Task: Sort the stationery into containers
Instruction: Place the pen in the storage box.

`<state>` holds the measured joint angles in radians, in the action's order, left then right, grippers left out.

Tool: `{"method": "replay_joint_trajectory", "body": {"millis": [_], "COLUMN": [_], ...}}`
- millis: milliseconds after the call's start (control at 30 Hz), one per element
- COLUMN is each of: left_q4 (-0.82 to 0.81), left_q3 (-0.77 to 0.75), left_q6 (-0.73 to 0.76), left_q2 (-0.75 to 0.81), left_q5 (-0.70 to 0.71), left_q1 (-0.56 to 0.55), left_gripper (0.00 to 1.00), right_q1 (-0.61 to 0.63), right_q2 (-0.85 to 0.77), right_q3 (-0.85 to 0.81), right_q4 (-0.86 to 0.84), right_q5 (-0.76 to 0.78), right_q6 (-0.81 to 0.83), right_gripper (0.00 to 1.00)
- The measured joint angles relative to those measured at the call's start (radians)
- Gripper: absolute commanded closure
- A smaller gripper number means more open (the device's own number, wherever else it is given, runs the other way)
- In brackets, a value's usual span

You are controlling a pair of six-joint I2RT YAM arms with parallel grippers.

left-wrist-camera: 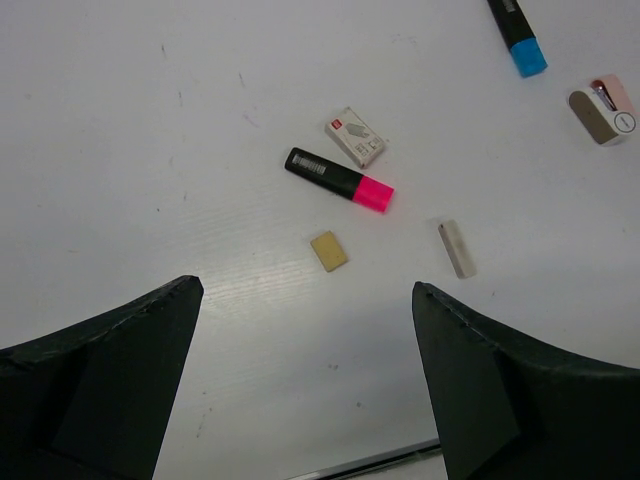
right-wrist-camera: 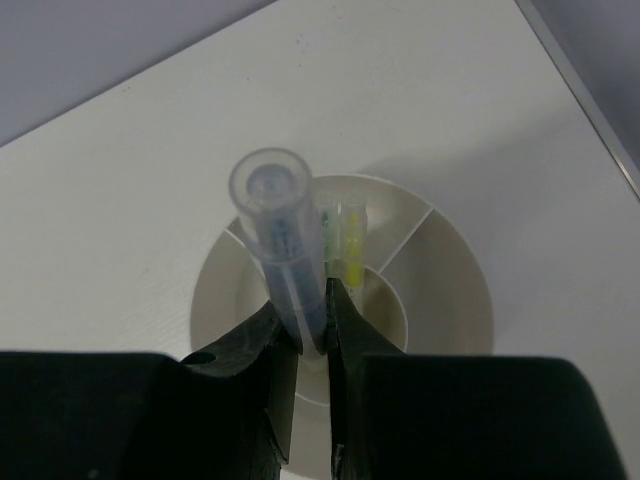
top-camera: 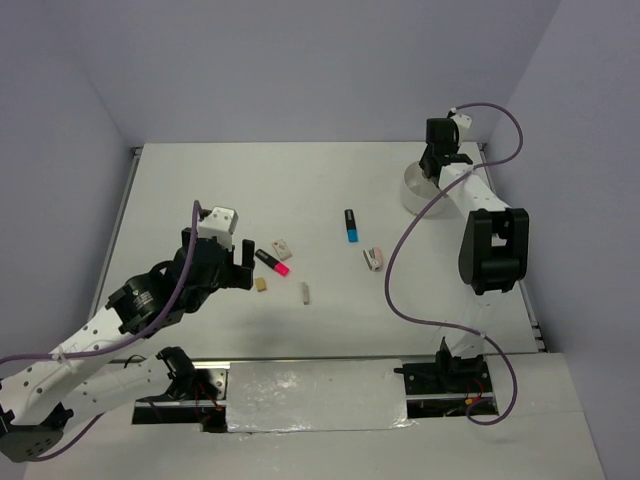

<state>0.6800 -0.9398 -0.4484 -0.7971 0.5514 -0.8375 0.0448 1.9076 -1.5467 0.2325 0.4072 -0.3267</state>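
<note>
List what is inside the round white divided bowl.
A thin yellow stick sits near the centre of the round white bowl, beside the clear blue pen in the right gripper. A wide compartment beside them looks bare; the gripper hides the near part.

Pink-and-black highlighter (left-wrist-camera: 339,180), blue-and-black highlighter (top-camera: 351,225), clear pen (right-wrist-camera: 278,235), white bowl (right-wrist-camera: 450,300).

Right wrist: clear pen (right-wrist-camera: 284,240) blurred, its lower end hidden inside the right gripper (right-wrist-camera: 314,325). That gripper also covers the 6 o'clock rim of the bowl (right-wrist-camera: 455,290). Top view: bowl partly hidden behind the right arm, contents unseen. Left wrist: blue highlighter (left-wrist-camera: 520,38) cut off at the 1 o'clock edge; print on the white eraser (left-wrist-camera: 355,137) too small to read.
</note>
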Motion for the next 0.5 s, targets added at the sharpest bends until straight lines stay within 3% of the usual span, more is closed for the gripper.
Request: {"method": "replay_joint_trajectory", "body": {"millis": [100,233,333,500], "left_q4": [0.000,-0.001,-0.002,-0.004], "left_q3": [0.000,0.000,0.000,0.000], "left_q6": [0.002,0.005,0.006,0.008], "left_q2": [0.019,0.021,0.019,0.019], "left_q5": [-0.002,-0.009,-0.020,-0.040], "left_q1": [0.003,0.009,0.016,0.026], "left_gripper": [0.01,0.01,0.01,0.01], "right_q1": [-0.004,-0.006,-0.006,-0.006], "right_q2": [0.020,0.022,0.022,0.022], "right_q3": [0.001,0.001,0.001,0.001], "right_q4": [0.000,-0.003,-0.001,0.001], "right_q5": [0.000,0.002,0.003,0.001], "right_q6": [-0.002,-0.009,-0.010,-0.010], "right_gripper": [0.82,0.56,0.44,0.41]}}
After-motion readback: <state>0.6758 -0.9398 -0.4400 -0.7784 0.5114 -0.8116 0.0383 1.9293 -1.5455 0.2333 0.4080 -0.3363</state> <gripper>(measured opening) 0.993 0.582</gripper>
